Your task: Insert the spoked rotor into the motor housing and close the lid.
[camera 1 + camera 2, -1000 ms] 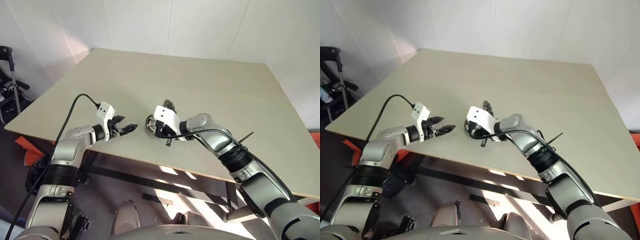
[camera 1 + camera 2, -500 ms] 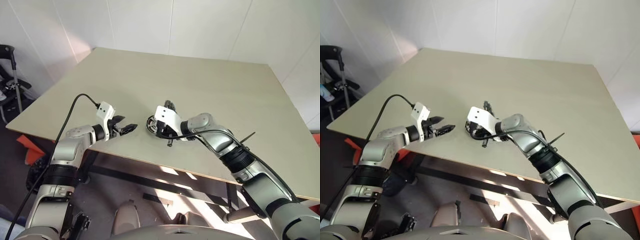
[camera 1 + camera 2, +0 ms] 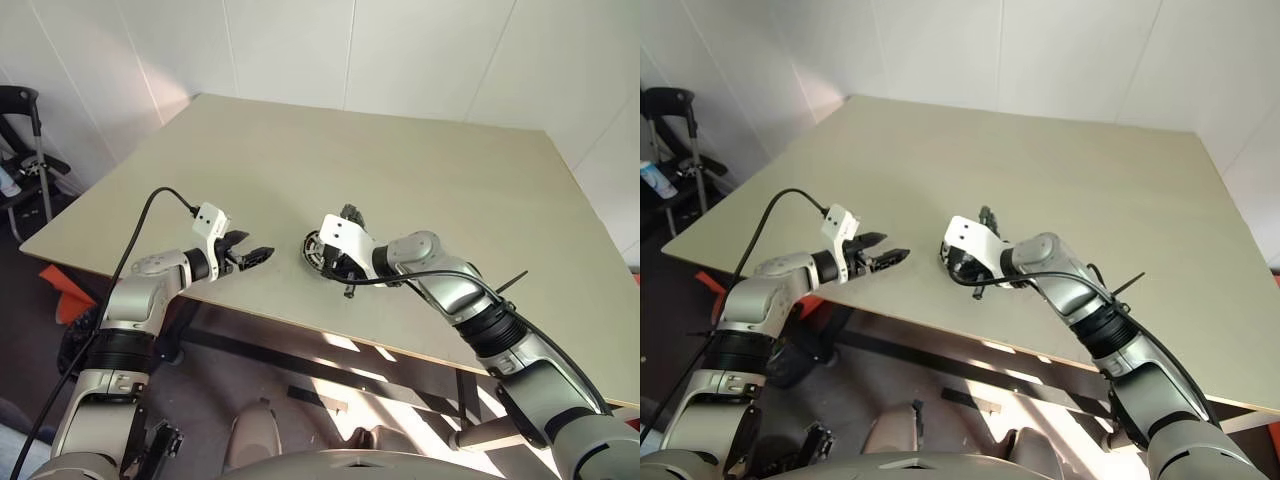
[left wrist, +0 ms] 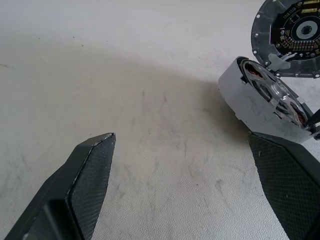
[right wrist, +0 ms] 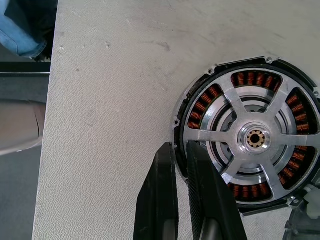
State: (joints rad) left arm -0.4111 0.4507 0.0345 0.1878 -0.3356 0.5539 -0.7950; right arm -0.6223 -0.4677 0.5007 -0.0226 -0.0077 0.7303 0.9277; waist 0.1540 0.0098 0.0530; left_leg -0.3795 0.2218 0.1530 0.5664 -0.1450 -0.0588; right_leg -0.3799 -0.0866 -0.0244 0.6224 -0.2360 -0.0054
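Rotor [image 5: 255, 137] seated in housing [image 5: 200, 107] on worktop [image 3: 400, 170]; lid [image 4: 295, 37] beside. Right claw [image 5: 179, 150] closed, empty, at the rim; left claw [image 3: 258, 254] open.

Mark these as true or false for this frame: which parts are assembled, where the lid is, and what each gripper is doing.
1. The spoked rotor sits inside the motor housing, copper windings showing between its spokes. True.
2. The lid is closed over the housing. False: it lies flat on the table beside the housing, which is uncovered.
3. The left gripper is open and holds nothing. True.
4. The right gripper is open wide around the housing. False: it is shut, its fingers pressed together at the housing's rim.
5. The left gripper rests on the lid. False: it hovers apart from both lid and housing.
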